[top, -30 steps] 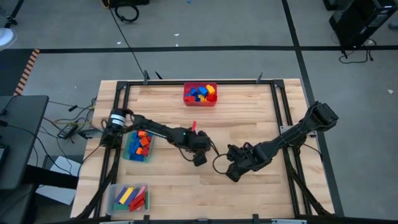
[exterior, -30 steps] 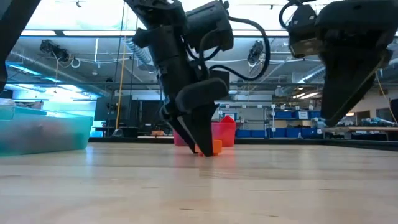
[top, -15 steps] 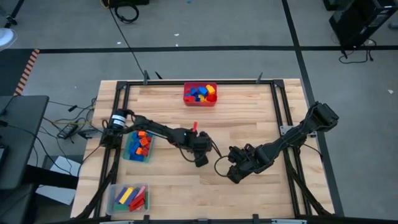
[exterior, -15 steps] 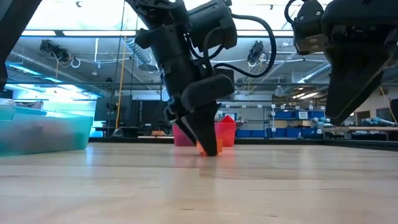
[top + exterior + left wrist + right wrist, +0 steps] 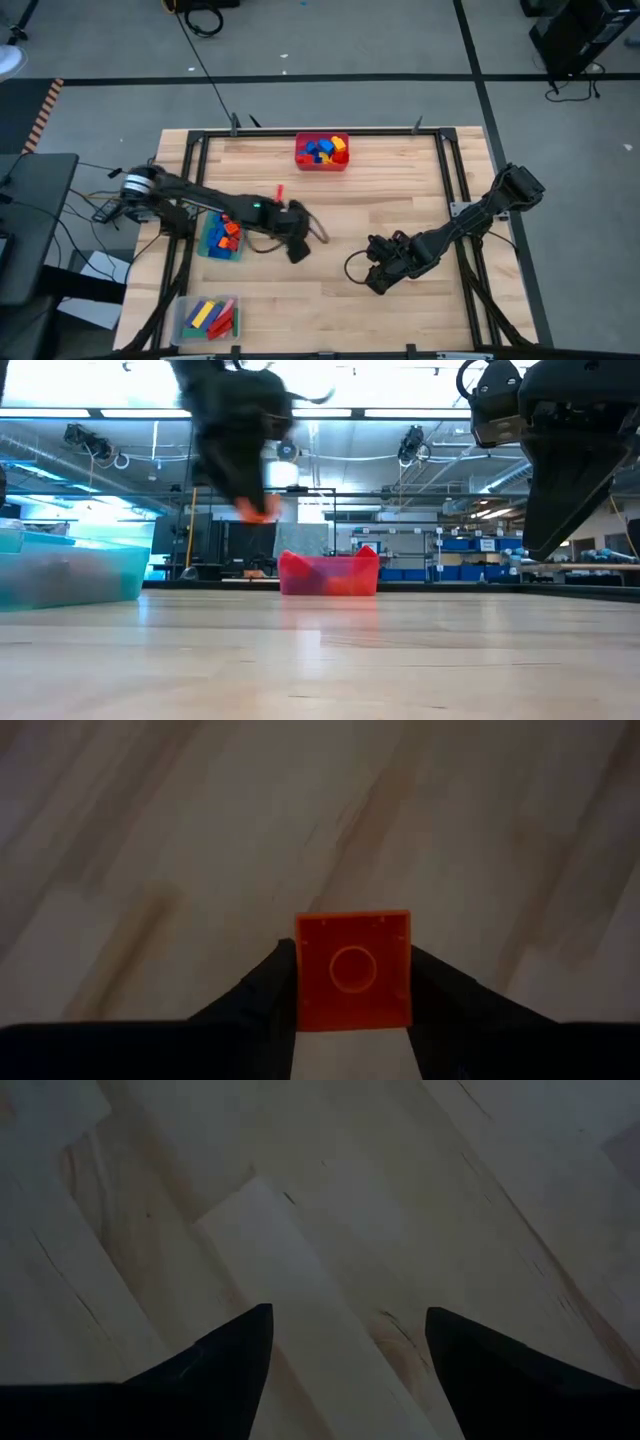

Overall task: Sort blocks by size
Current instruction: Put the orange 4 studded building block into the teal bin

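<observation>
My left gripper [image 5: 297, 250] hangs above the table's middle left, shut on a small square orange block [image 5: 352, 970]. The low view shows it blurred, with the block [image 5: 256, 510] well above the wood. My right gripper [image 5: 377, 278] waits right of centre, open, with only bare wood between its fingers [image 5: 235, 1355]. More blocks lie in three bins: a red bin [image 5: 322, 152] at the far edge, a teal bin [image 5: 222, 236] at the left edge, and a clear bin [image 5: 207, 318] at the near left corner. My left gripper pinches the orange block by two opposite side faces [image 5: 304, 982], one finger on each. The fingers slant downward. The block is lifted clear of the table, and its hollow face with a round ring [image 5: 352, 968] is turned toward the wrist camera.
The red bin [image 5: 328, 574] stands straight ahead in the low view, and the teal bin [image 5: 70, 570] is at its left. A dark metal frame [image 5: 195, 150] runs around the tabletop. Bare wood lies between the two grippers.
My left gripper has closed on the orange block on the table, then risen and swung toward the table's left edge. The block has gone up with it and now hangs clear of the wood.
</observation>
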Robot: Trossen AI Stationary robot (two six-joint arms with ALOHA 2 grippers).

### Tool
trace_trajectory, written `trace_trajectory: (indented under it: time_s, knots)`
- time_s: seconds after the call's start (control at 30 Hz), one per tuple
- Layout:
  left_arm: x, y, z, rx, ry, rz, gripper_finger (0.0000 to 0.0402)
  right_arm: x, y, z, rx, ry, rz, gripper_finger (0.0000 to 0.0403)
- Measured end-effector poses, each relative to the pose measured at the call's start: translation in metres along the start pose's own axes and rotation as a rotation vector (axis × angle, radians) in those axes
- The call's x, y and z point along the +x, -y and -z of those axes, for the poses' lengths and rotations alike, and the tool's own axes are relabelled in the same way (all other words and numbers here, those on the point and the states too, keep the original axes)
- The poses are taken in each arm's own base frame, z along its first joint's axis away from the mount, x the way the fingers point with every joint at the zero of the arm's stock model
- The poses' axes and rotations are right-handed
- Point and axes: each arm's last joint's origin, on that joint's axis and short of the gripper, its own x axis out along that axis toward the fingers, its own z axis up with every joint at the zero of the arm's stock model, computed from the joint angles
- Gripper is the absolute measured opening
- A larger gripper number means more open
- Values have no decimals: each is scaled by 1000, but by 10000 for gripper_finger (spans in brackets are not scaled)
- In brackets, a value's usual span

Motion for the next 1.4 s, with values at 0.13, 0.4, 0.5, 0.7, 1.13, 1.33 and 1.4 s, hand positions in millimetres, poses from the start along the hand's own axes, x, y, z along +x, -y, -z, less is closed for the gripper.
trace_trajectory:
  time_s: [0.13,0.4,0.5,0.7,1.13,1.33,1.4]
  knots:
    - [-31,-20,29,-139,-13,-34,149,0,1,-2,-12,1,2,276]
    - [-65,-64,92,-399,-18,-81,150,3,3,-10,-39,13,-4,275]
    - [-68,-75,107,-470,-10,-71,151,4,3,-15,-43,22,-20,276]
    - [-79,-92,123,-503,-14,-136,151,5,2,-21,-44,34,-59,275]
    - [-87,-110,141,-454,-149,-340,154,7,3,-31,27,26,-105,274]
    - [-87,-110,140,-456,-144,-330,155,8,2,-36,103,42,-131,273]
    - [-87,-110,140,-455,-145,-330,155,8,2,-37,127,43,-136,275]
